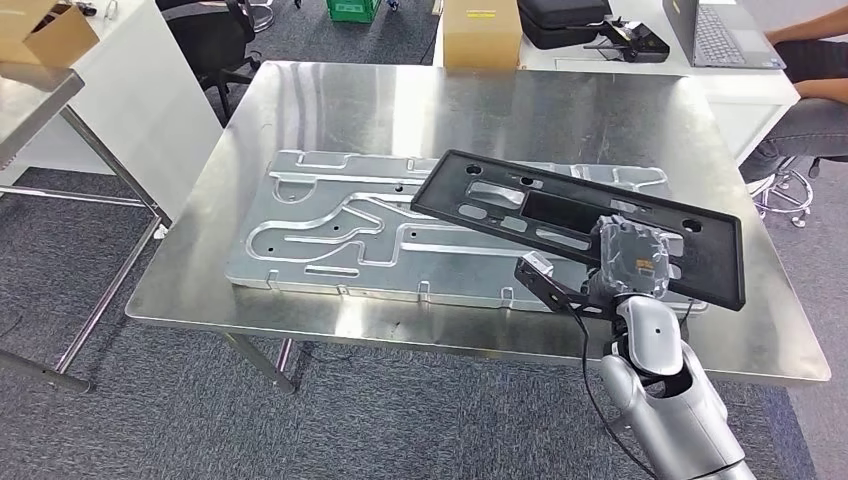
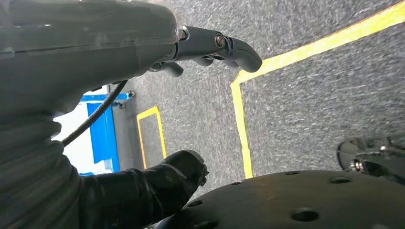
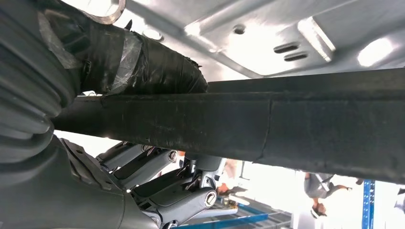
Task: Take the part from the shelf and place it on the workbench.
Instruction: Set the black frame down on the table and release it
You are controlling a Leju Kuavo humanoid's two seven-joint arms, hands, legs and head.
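One steel worktop (image 1: 300, 110) carries one flat, grooved metal plate (image 1: 330, 235). One black, slotted rectangular part (image 1: 560, 215) is held tilted over the right half of that plate, its near long edge gripped by the right hand (image 1: 630, 258). In the right wrist view the thumb (image 3: 143, 67) lies on one face of the part's edge (image 3: 286, 124) and the fingers (image 3: 162, 186) curl against the opposite face, so the hand is clamped on the part. The left hand (image 2: 143, 71) hangs above grey carpet marked with yellow tape lines (image 2: 241, 119); its fingers (image 2: 229, 47) are apart from the thumb, holding nothing. Beyond the worktop stand one cardboard box (image 1: 482, 32), one black case (image 1: 565, 20) and one laptop (image 1: 722, 35); one seated person (image 1: 810, 100) is beside the worktop's far right corner.
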